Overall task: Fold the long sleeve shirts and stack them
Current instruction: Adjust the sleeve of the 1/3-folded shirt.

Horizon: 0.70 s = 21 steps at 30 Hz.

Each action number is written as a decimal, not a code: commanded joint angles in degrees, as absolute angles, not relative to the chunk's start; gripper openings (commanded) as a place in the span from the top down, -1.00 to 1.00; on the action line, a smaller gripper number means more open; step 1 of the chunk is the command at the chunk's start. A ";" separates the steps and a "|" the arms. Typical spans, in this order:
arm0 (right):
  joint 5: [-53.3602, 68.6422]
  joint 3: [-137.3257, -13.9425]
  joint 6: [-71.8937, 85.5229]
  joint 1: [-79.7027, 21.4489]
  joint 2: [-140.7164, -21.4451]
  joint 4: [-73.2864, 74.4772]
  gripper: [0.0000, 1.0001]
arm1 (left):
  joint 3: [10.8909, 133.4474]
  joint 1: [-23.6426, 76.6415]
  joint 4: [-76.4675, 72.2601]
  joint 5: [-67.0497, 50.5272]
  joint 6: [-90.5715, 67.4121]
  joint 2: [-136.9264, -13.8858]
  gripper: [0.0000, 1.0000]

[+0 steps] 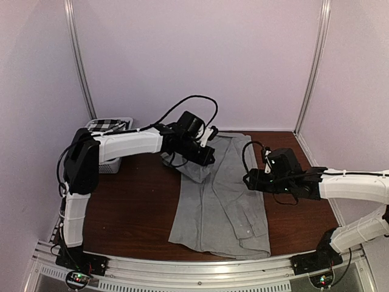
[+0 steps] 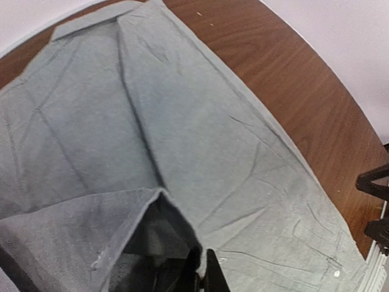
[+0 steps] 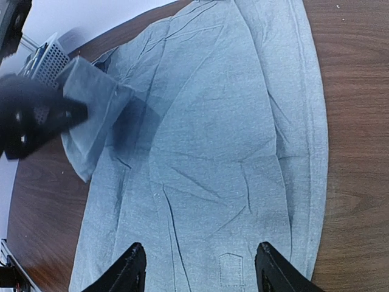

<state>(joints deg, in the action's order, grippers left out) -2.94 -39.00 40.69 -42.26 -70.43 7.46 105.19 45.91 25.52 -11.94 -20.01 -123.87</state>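
Grey shirt lies mostly flat on the tabletop, right of centre, running from the far edge almost to the near edge with its collar at the far end. Left gripper is over the shirt's far left part, clenched on a flap of the cloth lifted off the tabletop. In the left wrist view its tips are mostly buried under the draped fold, so only dark finger edges show at the bottom of the picture. Right gripper hangs above the shirt's right side, jaws spread apart and grasping nothing, and only the two fingers poke in at the bottom of the right wrist view. Checked shirt sits in the white basket at the far left corner. The left arm covers most of both, so how the checked shirt lies can't be told. A small stitched patch shows on the grey cloth between the right fingers, and any writing on it is too small to read. One pale button shows near the lower right of the left wrist view. The right arm is cut off at the picture's right side in the top view.
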 commanded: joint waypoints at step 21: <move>3.65 -34.50 40.32 -38.96 -76.63 -3.87 -0.28 | 91.58 53.43 15.89 -13.30 -31.40 -115.00 -0.21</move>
<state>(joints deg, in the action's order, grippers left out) 2.61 -34.46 40.93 -39.18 -75.61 -1.43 94.96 54.74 18.41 -15.59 -30.35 -120.86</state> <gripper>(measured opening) 0.636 0.605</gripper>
